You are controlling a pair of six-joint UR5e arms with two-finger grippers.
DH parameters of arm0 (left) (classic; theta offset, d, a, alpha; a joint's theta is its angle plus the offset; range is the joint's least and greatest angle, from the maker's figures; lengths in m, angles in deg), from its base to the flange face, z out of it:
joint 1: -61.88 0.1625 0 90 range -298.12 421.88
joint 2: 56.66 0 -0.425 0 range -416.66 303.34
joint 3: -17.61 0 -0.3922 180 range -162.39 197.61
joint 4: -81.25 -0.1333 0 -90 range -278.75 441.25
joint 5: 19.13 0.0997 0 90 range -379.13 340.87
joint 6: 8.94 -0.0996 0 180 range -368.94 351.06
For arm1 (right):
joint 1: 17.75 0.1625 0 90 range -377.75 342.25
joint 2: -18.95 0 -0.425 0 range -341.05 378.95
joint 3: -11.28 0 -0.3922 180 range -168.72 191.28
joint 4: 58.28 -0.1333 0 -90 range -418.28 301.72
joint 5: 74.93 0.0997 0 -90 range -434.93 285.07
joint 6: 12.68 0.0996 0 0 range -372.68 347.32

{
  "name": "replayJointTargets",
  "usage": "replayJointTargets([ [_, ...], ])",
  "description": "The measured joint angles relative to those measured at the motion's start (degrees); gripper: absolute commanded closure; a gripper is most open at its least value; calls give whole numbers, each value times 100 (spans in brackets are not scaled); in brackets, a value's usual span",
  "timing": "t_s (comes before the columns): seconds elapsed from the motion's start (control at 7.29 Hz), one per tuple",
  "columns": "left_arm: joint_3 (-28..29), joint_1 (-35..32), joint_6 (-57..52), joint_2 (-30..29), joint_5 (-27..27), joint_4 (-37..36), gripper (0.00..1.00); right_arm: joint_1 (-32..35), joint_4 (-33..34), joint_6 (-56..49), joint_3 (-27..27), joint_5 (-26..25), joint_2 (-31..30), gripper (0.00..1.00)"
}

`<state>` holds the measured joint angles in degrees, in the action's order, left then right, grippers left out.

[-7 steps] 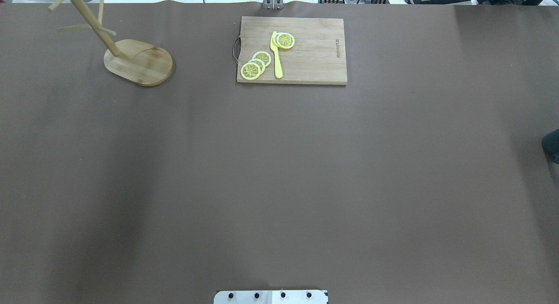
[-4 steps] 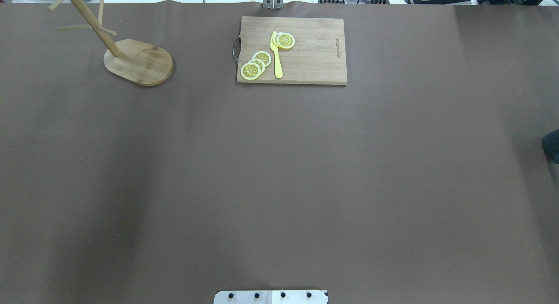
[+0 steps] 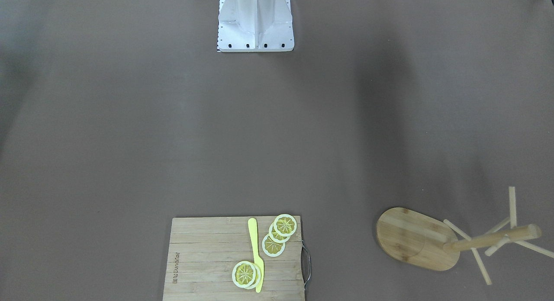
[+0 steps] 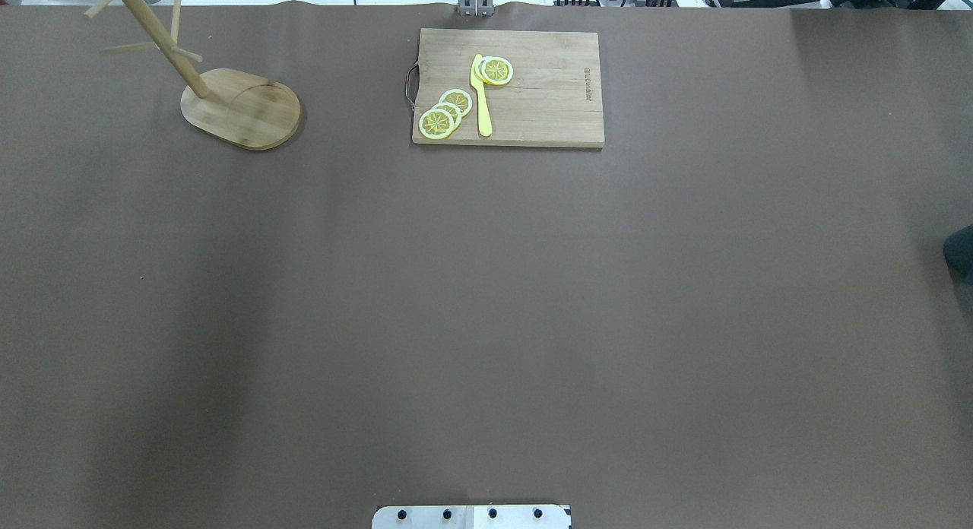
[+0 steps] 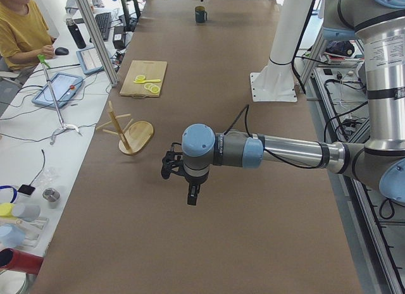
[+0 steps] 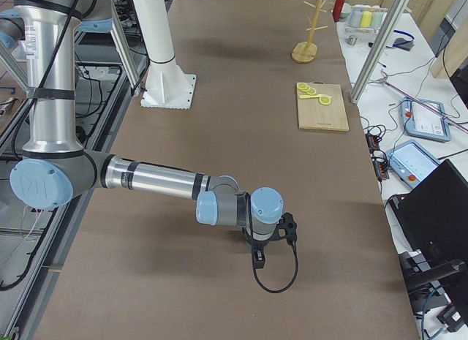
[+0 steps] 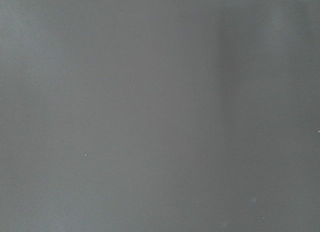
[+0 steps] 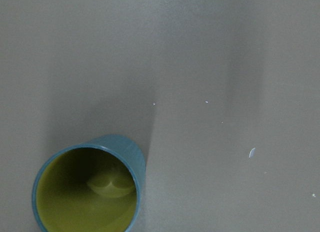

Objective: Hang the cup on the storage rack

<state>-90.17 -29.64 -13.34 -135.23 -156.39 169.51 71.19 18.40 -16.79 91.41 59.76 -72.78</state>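
Cup (image 5: pixel 200 14) at table (image 5: pixel 266 231) end, storage rack (image 5: pixel 136 137) well apart

Teal-blue outside and yellow-green inside for the cup (image 8: pixel 87 192). Light bamboo tone on the storage rack (image 4: pixel 243 109). Pale wood with plank stripes on the cutting board (image 4: pixel 540 96). Yellow knife (image 4: pixel 482 107); yellow lemon slices (image 4: pixel 437 123) with white rims. Plain brown table (image 4: pixel 486 301).

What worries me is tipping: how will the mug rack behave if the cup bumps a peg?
The rack probably resists tipping: its oval base is wide and flat. Still, the post is tall and the pegs sit high, so a knock there might rock it. Being light-looking wood on a smooth table, it may slide.
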Motion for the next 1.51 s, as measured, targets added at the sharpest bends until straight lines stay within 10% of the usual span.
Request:
replayJointTargets([
  [0.41, 1, 3, 0, 0, 6, 29, 2, -323, -276, 424, -156, 90, 38, 5],
  [0.96, 10, 3, 0, -8, 13, 33, 2, -597, -285, 439, -234, 83, 45, 33],
  [1.1, 10, 3, 0, -7, 13, 33, 2, -623, -285, 443, -270, 77, 53, 45],
  [1.37, 3, 3, 0, -3, 13, 39, 2, -664, -285, 445, -331, 77, 64, 100],
  [1.51, 3, 3, 0, -8, 14, 41, 2, -671, -285, 445, -343, 80, 66, 100],
])
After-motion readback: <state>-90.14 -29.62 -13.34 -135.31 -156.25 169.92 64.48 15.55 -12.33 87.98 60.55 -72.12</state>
